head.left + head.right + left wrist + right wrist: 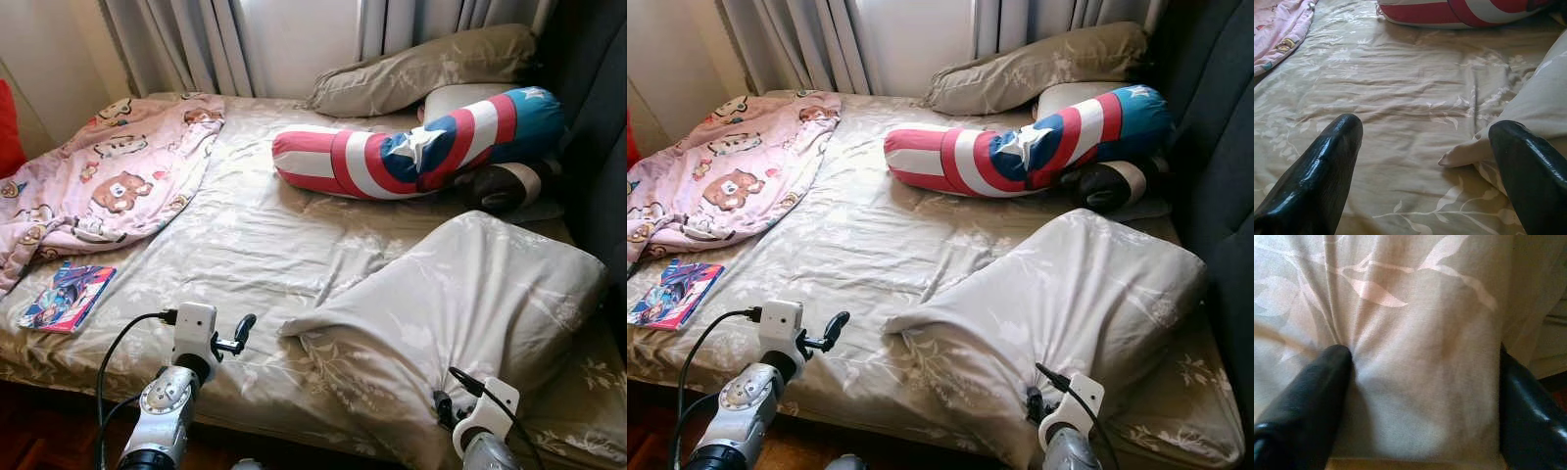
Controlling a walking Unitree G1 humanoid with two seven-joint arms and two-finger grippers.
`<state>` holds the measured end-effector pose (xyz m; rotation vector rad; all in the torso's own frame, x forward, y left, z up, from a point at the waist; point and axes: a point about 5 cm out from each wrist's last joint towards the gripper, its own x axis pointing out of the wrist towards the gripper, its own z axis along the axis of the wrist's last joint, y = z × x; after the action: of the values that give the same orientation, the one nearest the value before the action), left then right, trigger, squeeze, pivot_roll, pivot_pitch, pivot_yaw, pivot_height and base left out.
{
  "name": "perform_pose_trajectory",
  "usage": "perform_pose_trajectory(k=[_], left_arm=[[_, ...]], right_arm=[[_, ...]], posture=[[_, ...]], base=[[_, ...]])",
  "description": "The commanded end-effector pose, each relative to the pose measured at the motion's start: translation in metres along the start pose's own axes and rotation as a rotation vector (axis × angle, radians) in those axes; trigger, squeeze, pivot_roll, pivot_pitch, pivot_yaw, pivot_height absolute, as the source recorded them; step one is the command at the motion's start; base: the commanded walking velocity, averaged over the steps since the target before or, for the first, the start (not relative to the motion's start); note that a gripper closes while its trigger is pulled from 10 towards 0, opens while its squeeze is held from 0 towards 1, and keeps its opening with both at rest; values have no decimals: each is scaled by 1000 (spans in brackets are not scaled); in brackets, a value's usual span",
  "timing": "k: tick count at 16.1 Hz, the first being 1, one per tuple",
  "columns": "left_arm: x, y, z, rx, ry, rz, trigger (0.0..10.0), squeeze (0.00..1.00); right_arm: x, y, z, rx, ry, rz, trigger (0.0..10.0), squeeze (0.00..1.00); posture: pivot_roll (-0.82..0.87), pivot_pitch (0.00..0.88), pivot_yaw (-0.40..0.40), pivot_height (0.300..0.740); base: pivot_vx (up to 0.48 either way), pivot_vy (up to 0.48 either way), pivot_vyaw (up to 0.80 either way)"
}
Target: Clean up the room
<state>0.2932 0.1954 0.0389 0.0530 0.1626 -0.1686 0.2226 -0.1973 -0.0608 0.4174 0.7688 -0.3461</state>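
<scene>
While right gripper clamps beige pillow, left gripper wide open over bedsheet

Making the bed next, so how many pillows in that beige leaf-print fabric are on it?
2: one pillow at the head by the curtains, one pillow at the near edge; others may be hidden.

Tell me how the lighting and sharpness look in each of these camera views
Left and right eye views: sharp, daylight from the curtained window, floor below the bed in shadow. Left wrist view: clear, glare on the left gripper fingers. Right wrist view: dim, soft-focused, the right gripper pressed around the pillow.
</scene>
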Motion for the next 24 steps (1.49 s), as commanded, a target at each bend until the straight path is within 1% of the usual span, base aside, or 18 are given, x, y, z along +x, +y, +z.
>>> perform_pose_trajectory(k=[1, 7, 12, 17, 22, 24], left_arm=[[2, 0, 5, 14, -16, -12, 10000, 0], [4, 4, 9, 21, -23, 1, 10000, 0], [5, 1, 9, 19, -25, -3, 10000, 0], [5, 1, 9, 13, -28, 2, 10000, 0], [6, 3, 10, 18, -28, 16, 10000, 0], [6, 1, 10, 17, -32, 21, 10000, 0]], right_arm=[[-7, 1, -39, -20, 163, 0, 0, 0], [-8, 5, -41, -66, 162, 21, 0, 0], [-7, 4, -40, -77, 161, 13, 0, 0], [-7, 3, -40, -90, 157, 8, 0, 0], [-6, -1, -35, -93, 139, -29, 0, 0], [-6, -6, -30, -81, 124, -53, 0, 0]], posture=[[64, 7, 59, 656], [64, 0, 62, 656], [64, 6, 64, 656], [64, 15, 65, 656], [66, 17, 65, 656], [61, 18, 68, 656]], base=[[0, 0, 0], [0, 0, 0], [0, 0, 0], [0, 0, 0], [0, 0, 0], [0, 0, 0]])
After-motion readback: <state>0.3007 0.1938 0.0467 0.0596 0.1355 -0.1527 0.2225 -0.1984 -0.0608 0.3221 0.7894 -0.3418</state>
